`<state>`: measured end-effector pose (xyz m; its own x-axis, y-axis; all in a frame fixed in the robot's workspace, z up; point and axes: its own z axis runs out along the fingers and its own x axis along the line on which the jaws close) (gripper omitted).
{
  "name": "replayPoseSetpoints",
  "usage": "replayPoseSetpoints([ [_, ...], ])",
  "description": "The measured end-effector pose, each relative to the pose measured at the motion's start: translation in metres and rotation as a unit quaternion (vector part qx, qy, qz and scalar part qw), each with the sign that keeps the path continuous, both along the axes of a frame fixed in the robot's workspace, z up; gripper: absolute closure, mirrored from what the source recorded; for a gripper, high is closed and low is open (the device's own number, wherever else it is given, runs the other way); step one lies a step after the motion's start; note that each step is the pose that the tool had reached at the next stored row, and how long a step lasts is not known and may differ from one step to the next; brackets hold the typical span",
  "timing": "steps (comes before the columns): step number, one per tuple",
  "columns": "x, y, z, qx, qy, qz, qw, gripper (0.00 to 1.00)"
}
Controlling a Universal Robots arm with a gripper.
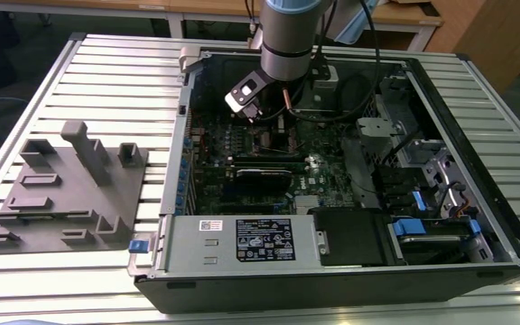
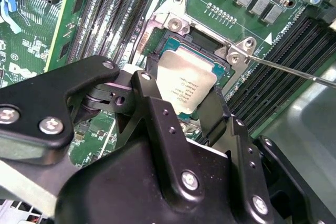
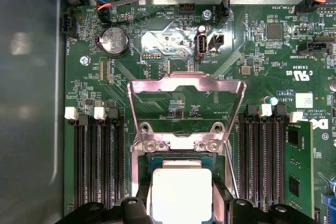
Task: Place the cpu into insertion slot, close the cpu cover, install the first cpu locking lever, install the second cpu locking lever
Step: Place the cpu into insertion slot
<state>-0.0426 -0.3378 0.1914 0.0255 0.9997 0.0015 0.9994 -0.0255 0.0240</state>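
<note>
While the fingers (image 2: 157, 114) clamp the cpu (image 2: 186, 80) from 2 sides: it hangs square over the slot (image 2: 178, 39), low within the silvery rim; whether it is already seated I cannot tell
Cover: the cover (image 3: 186, 83) is swung open on its hinge, away from the slot, with green board showing through its window; it is apart from the cpu
Lever: a thin lever (image 2: 283, 69) runs out from 1 slot corner, unlatched, across the memory slots
Risk, tilt: if the cpu goes down tipped or off-centre, 1 corner could ride on the rim or press the contacts unevenly; an uneven grip would cause it
Risk, slip: the fingers hold only the thin edges, so a slackened squeeze could drop the cpu askew
Risk, contact: the fingertips sit just beside the rim and its 2 screws, so a sideways drift could knock them
Risk, cover: a jolt to the board might tip the open cover back onto the fingers
Edges: the rim hugs the cpu closely all round; memory slots (image 3: 100, 166) flank it on 2 sides, and a green memory stick (image 3: 296, 171) stands farther out
Open room: straight up is free; the arm (image 1: 287, 40) reaches down through the open side of the case (image 1: 332, 291), with cables (image 1: 346, 88) near it and the case walls around
Bench: the bench (image 1: 116, 74) carries the case and a grey holder (image 1: 70, 183), well apart from the work
</note>
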Motion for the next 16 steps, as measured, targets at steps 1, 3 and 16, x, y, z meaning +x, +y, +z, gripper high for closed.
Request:
replayPoseSetpoints([
  [1,0.0000,0.0000,-0.0001,0.0000,-0.0001,0.000,1.0000,0.46],
  [3,0.0001,0.0001,-0.0003,0.0002,-0.0002,0.000,1.0000,0.46],
  [16,0.0001,0.0001,0.0014,0.0003,-0.0002,0.000,1.0000,0.38],
])
